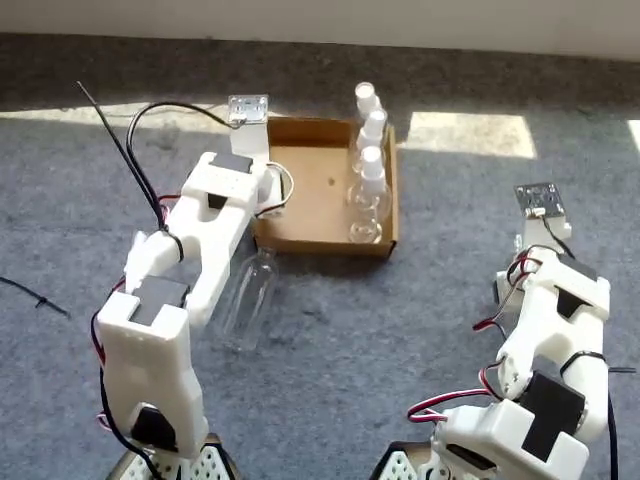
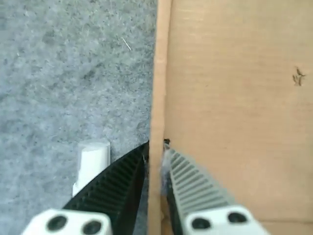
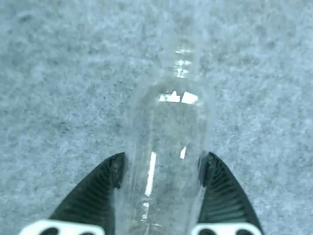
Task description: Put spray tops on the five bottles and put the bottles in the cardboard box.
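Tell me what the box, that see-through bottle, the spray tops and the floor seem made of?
The cardboard box: brown cardboard, matte, with a thin raw edge. The bottle: clear and glossy, probably plastic; the carpet shows through it under bright highlights. The spray tops: opaque white, likely plastic. Floor: grey carpet, fuzzy short fibres.

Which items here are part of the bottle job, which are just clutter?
Job: cardboard box, three capped bottles inside it, uncapped bottle lying on carpet, held bottle in right gripper, loose spray top.
Lying about: thin black strand on the carpet.
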### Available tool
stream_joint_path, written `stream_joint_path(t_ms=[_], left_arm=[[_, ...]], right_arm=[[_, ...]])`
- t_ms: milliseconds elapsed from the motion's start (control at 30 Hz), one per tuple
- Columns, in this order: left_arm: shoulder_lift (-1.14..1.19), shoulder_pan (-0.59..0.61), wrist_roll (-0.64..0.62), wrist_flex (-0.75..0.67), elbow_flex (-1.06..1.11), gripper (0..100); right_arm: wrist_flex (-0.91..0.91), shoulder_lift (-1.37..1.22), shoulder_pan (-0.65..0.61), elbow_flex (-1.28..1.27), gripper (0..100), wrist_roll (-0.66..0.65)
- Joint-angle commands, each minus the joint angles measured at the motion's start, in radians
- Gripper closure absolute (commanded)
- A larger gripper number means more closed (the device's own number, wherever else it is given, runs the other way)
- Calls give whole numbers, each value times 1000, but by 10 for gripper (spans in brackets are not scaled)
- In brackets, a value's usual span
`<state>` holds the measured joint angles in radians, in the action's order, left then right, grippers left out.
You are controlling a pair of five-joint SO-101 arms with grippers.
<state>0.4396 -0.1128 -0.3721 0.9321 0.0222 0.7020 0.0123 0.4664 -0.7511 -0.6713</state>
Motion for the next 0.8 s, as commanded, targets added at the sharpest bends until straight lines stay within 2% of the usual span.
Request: stream_joint_path(t_ms=[0,167,233,433,767], left_arm=[[-21,16,-9,26,-4,941],[-22,16,-2,44,-13,800],[-22,16,52,44,-31,772],[-22,16,138,86,-124,737],[-22,35,143,249,-392,733]], right_arm=[[1,-24,2,-44,929,-6],[1,-24,2,-44,929,-9],[1,-25,2,-44,929,-9],[1,-25,2,-44,929,-9],[1,-25,2,-44,929,-11]])
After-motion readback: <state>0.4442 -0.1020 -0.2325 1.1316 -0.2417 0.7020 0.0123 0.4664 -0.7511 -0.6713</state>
